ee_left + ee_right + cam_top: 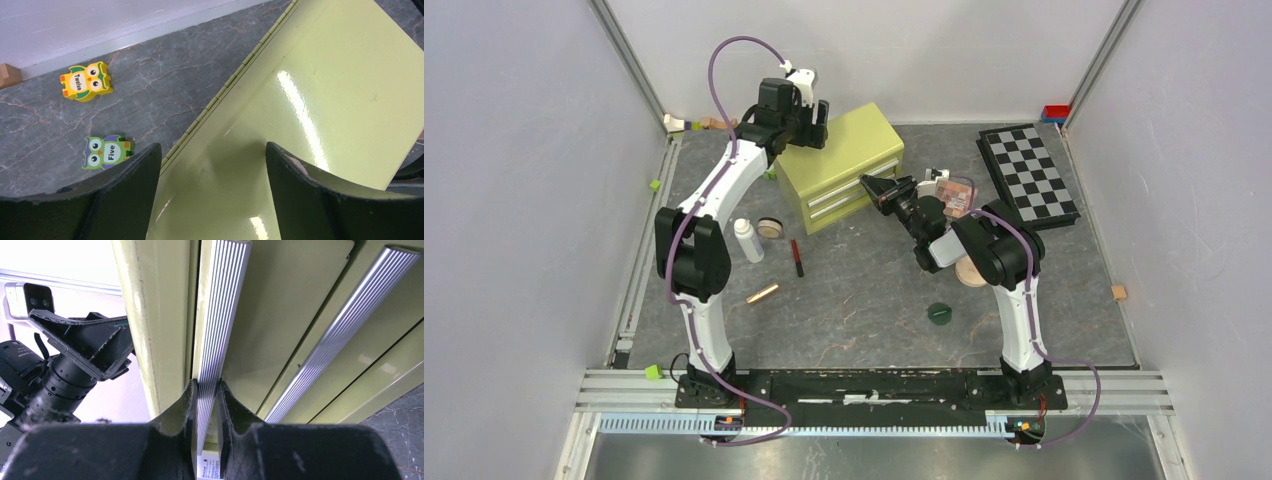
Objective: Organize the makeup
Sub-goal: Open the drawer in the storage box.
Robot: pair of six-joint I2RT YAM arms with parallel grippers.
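Note:
The makeup lies around a yellow-green drawer box (839, 160). Left of the box are a white bottle (747, 240), a round tan compact (770, 228), a red-black pencil (797, 257) and a rose-gold tube (762, 294). A green disc (940, 314) lies in front. Another tan compact (971, 272) shows half hidden under the right arm, and a pink-brown palette (957, 195) sits behind it. My right gripper (206, 390) (876, 190) is shut on the ribbed silver handle (220, 315) of the top drawer. My left gripper (212, 155) (809, 120) hangs open over the box's lid (320, 90).
A black-and-white chequered board (1027, 175) lies at the back right. Owl blocks, yellow (85, 81) and green (106, 152), lie behind the box near the back wall. A second drawer handle (340, 330) runs below the gripped one. Small blocks (655, 185) (1118, 292) sit near the table's sides.

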